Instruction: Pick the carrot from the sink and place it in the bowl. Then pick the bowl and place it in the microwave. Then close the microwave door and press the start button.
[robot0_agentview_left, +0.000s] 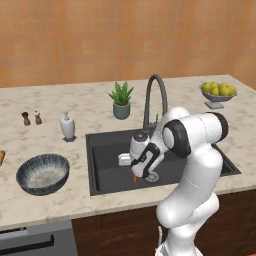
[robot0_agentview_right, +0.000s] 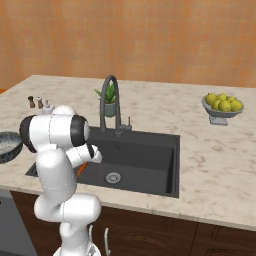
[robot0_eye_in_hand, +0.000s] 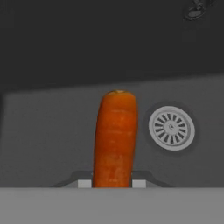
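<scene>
The carrot (robot0_eye_in_hand: 114, 138) stands clamped between the gripper (robot0_eye_in_hand: 113, 183) tips, held inside the sink (robot0_agentview_left: 107, 172) beside the round drain (robot0_eye_in_hand: 171, 127). The bowl (robot0_agentview_left: 43, 173) sits on the counter (robot0_agentview_left: 60, 200), well left of the sink.

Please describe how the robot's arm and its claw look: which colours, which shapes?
The arm is glossy white, built of thick rounded segments with dark, nearly black bands at the joints. It rises from a white base. The claw has a white body with dark parts and two small pale finger tips. No markings are legible.
</scene>
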